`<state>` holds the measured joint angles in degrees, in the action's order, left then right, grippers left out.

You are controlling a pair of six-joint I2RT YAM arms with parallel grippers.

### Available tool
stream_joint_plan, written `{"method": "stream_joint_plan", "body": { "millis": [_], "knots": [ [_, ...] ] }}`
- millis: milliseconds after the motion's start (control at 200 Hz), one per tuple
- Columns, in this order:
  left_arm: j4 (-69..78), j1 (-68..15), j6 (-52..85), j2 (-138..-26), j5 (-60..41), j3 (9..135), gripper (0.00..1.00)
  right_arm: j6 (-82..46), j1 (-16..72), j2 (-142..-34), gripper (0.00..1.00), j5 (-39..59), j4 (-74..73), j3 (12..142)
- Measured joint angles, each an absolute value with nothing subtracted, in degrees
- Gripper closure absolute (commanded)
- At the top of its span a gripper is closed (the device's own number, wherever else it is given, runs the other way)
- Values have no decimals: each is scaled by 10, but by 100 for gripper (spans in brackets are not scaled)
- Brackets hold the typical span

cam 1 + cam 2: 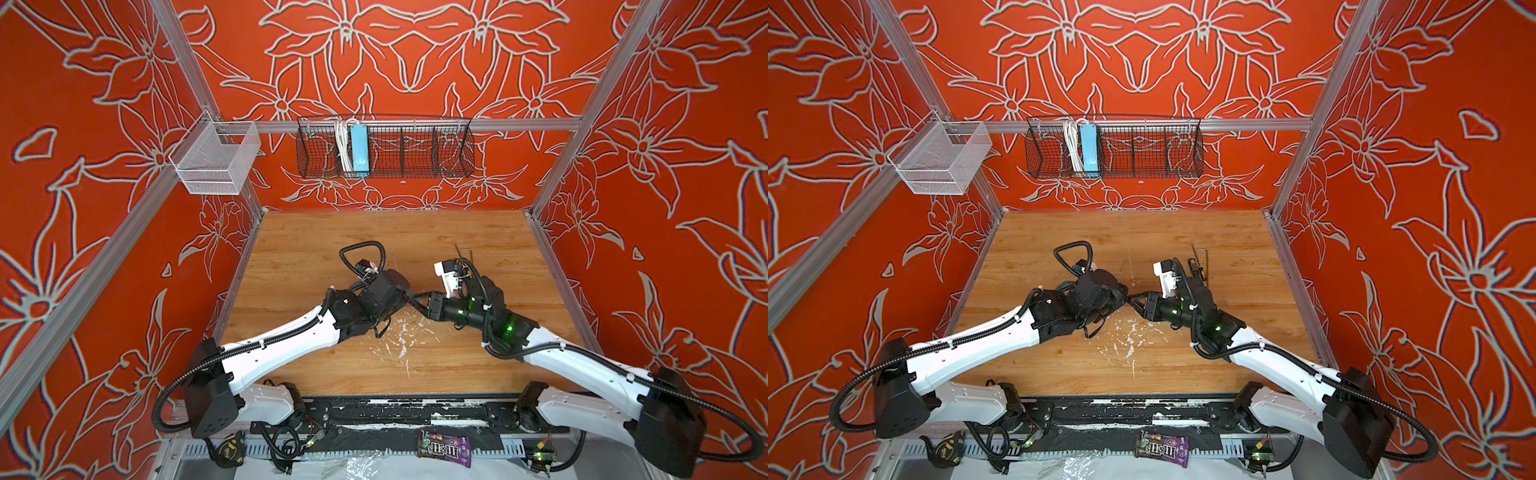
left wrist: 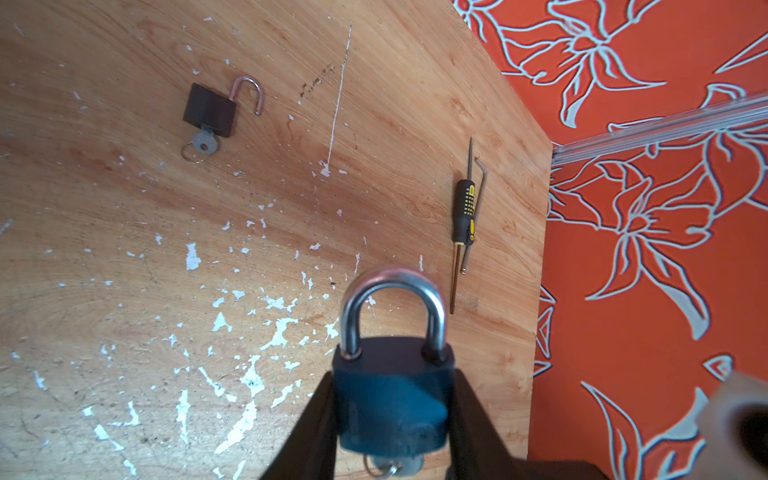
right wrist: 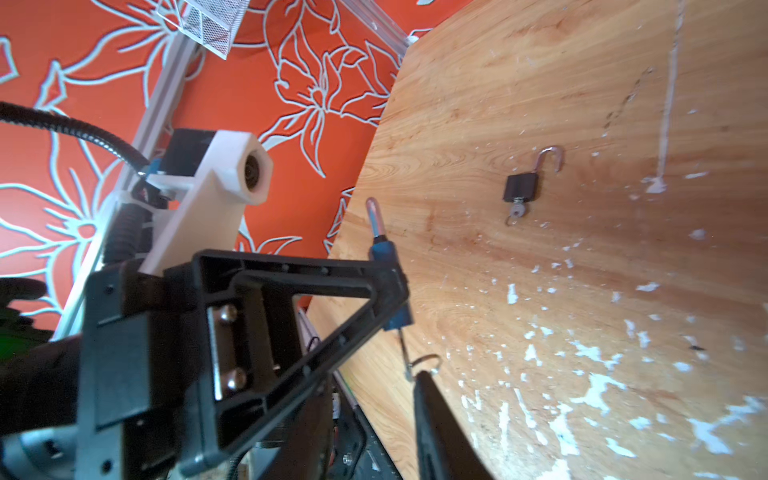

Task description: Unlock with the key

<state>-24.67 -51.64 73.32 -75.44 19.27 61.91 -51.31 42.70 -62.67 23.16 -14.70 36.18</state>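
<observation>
Padlock was clamped by its blue body in the left pincer over the surface, shackle closed, key stuck in its bottom. Right pincer sat right by that key, but I couldn't tell if it was open or gripping.

It was a robot test cell in a lab: aluminium frame rails, floral-print wall panels, a paint-flecked wooden counter, and a wire basket.

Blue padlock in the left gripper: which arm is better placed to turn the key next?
Right. The left gripper is clamped on the blue padlock, shackle seated, so it is occupied. The right gripper is already beside the key under the lock.
</observation>
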Motion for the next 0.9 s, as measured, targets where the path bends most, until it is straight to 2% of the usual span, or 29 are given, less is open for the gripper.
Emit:
{"method": "stream_joint_plan", "body": {
  "millis": [135,600,901],
  "knots": [
    [-243,-515,734,-754,192,619,100,-516,427,-647,74,244,-164,362],
    [-234,-514,736,-754,191,619,100,-493,427,-655,77,229,-157,362],
    [-230,-514,738,-754,180,619,100,-482,427,-671,89,224,-163,362]
  ]
}}
